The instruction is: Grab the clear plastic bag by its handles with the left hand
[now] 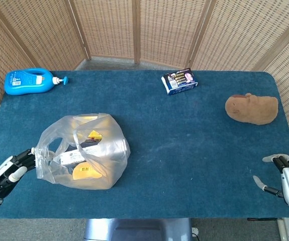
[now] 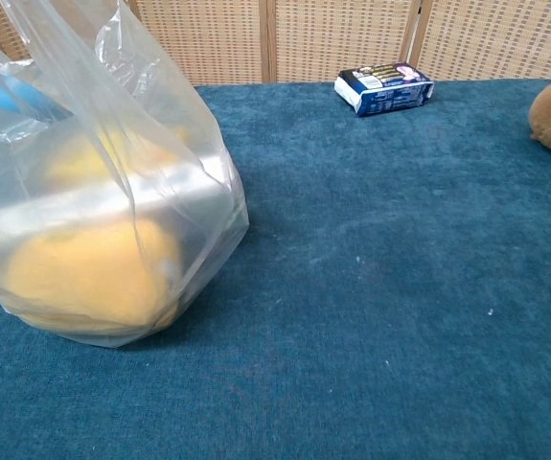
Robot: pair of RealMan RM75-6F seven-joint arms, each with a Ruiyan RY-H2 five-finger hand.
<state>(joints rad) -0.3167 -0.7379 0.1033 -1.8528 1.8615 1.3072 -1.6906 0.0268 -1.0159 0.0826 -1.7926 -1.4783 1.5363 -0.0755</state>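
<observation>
The clear plastic bag [image 1: 86, 155] lies on the blue table [image 1: 184, 145], front left, with yellow items and a packet inside. It fills the left of the chest view as the bag [image 2: 93, 211]. Its handles [image 1: 46, 148] point left. My left hand [image 1: 9, 172] reaches in from the lower left corner. The stretched fingertips [image 1: 29, 154] touch the bag's left edge by the handles, and the thumb stays apart below them. My right hand [image 1: 287, 178] rests at the table's front right corner, fingers apart and holding nothing. Neither hand shows in the chest view.
A blue pump bottle [image 1: 31, 82] lies at the back left. A dark snack packet [image 1: 180, 82] sits at the back middle, seen as the packet [image 2: 385, 88] in the chest view. A brown plush toy [image 1: 252, 108] lies at the right. Wicker screens [image 1: 144, 30] stand behind.
</observation>
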